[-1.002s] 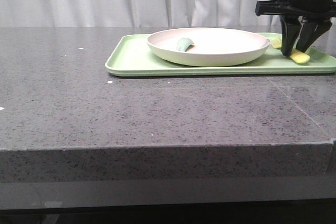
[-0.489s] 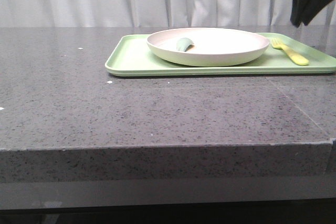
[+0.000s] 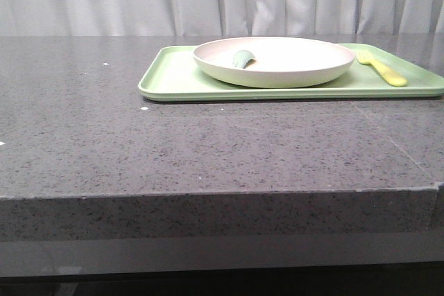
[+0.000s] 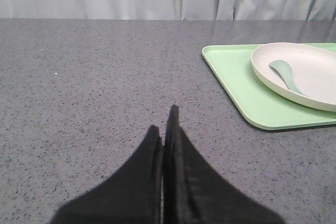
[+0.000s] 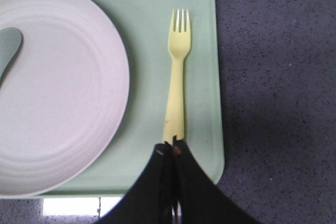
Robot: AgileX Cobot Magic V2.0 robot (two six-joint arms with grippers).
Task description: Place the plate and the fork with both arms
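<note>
Spanning the whole scene, the grey speckled table carries a flat light-green tray toward its far right. Inside the tray sits the plate, round and cream-white, filling most of the tray's middle. A muted green spoon lies in the plate near its left side.

Beside the plate, on the tray's bare right strip, rests the fork, pale yellow. Its long axis runs front to back along the tray's right edge, tines pointing away from the robot and handle toward it; from the front it appears slightly angled, handle end nearer the right rim. It lies just beside the plate, not touching it.

Seen from above in the right wrist view, the right gripper hangs over the fork's handle end with its fingers pressed together, gripping nothing. The left gripper is likewise closed and empty, above bare table well left of the tray.
</note>
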